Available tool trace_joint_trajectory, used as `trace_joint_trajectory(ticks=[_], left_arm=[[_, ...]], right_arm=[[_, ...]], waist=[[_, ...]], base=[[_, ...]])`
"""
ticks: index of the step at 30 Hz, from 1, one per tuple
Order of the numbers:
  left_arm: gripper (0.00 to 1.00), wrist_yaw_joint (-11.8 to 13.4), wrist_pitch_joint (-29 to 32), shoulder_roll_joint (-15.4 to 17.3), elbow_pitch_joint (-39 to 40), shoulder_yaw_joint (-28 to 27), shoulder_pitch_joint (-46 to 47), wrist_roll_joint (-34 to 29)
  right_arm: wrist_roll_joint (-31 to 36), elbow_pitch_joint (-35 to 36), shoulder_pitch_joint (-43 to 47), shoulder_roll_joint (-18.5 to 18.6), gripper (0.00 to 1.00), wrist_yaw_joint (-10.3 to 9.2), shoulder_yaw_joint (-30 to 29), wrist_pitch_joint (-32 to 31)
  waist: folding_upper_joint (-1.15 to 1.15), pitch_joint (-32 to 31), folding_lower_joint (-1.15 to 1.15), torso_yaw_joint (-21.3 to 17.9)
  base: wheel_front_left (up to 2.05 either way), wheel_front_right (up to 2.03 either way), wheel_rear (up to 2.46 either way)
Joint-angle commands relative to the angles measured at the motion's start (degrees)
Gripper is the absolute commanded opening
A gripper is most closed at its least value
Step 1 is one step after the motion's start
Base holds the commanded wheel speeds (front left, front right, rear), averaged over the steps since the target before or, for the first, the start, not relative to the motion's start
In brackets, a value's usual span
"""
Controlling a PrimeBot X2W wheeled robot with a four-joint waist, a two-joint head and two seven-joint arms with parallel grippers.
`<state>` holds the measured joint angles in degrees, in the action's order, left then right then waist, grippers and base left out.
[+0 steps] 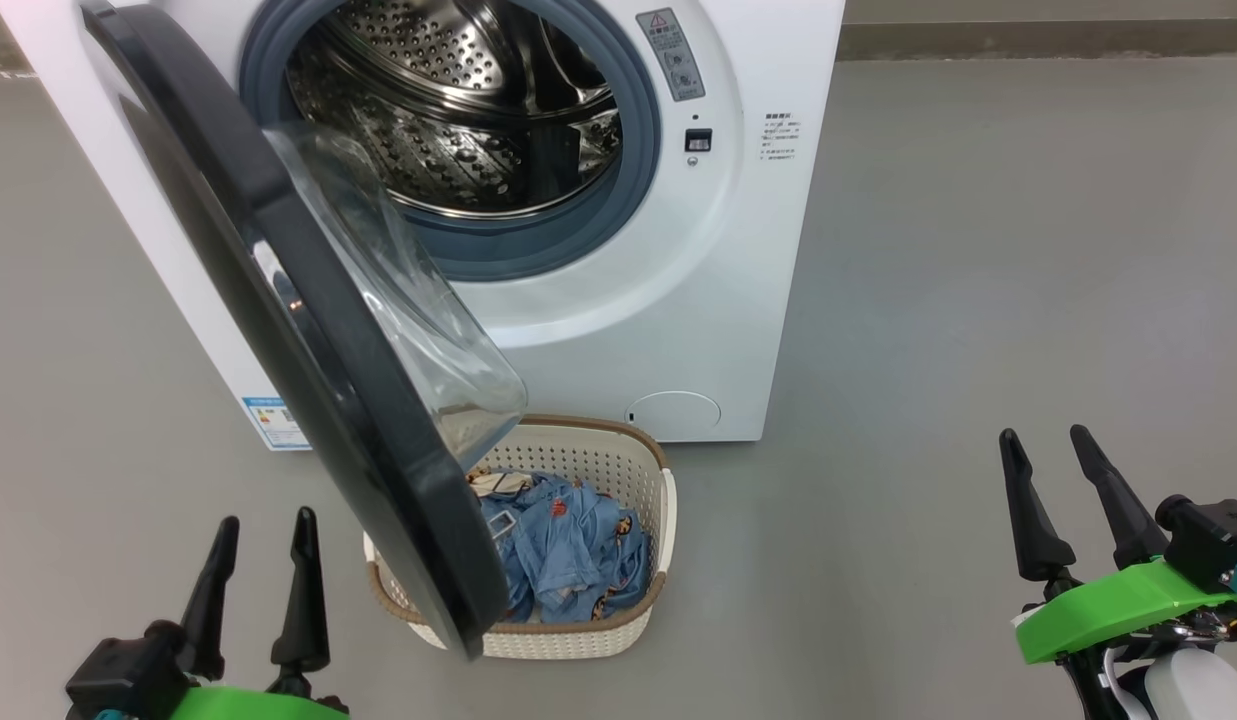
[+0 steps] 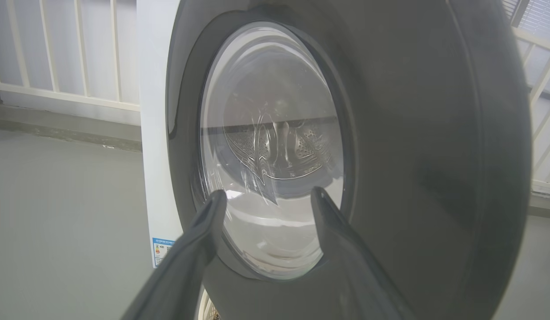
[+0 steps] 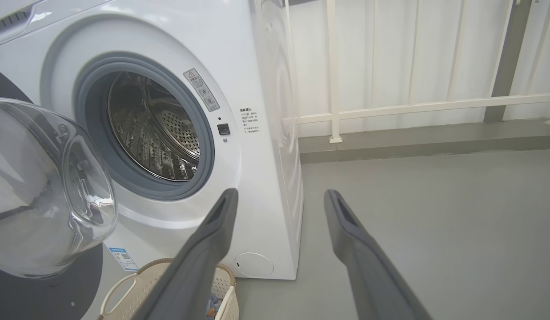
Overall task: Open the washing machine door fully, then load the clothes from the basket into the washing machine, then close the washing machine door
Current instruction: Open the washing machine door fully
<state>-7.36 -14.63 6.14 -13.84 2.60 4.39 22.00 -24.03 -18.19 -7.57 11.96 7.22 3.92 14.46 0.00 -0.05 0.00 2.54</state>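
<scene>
Head view: washing machine door (image 1: 308, 330) half open, hinged at left. Its free edge hangs over basket (image 1: 650, 462) and hides the left part of clothes (image 1: 568, 550). Left gripper (image 1: 266, 517) spread, empty, just left of that edge, on outer-face side. Right gripper (image 1: 1043, 433) spread, empty, well apart to right.

Left wrist view: door's outer face close ahead, beyond spread fingers.

Right wrist view: washing machine (image 3: 266, 89) ahead-left, drum (image 3: 159, 129) exposed, basket low beside finger.

Left arm nearer; door likely wants swinging further left first.
</scene>
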Motion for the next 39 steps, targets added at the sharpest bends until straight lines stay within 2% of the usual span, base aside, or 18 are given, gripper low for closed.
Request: trace_joint_trajectory(ticks=[1,20,37,38,39], left_arm=[[1.0,-0.13,-0.37,0.82,1.57,-1.89,0.88,-0.56],[1.0,-0.13,-0.37,0.96,1.26,-2.03,1.76,-2.27],[1.0,0.1,-0.37,1.12,1.24,-2.72,2.88,-7.09],[0.77,0.09,-0.37,1.08,1.11,-2.67,2.95,-7.08],[0.08,0.08,-0.37,1.05,1.03,-2.62,3.02,-7.07]], right_arm=[[0.37,1.06,-0.31,0.74,1.0,0.26,1.44,0.53],[1.09,0.63,-0.73,0.14,1.0,0.26,1.97,0.53],[1.38,0.4,-0.91,-0.25,1.0,0.26,1.86,0.53],[1.39,0.41,-0.91,-0.27,1.0,0.26,1.84,0.53],[1.39,0.42,-0.9,-0.28,1.0,0.26,1.83,0.53]], waist=[[0.0,-0.03,0.0,0.03],[0.0,0.43,0.0,0.26],[0.0,0.44,0.0,-0.03],[0.0,0.42,0.0,-0.06],[0.0,0.4,0.0,-0.1]], base=[[0.0,0.0,0.0],[0.0,0.0,0.0],[0.0,0.0,0.0],[0.0,0.0,0.0],[0.0,0.0,0.0]])
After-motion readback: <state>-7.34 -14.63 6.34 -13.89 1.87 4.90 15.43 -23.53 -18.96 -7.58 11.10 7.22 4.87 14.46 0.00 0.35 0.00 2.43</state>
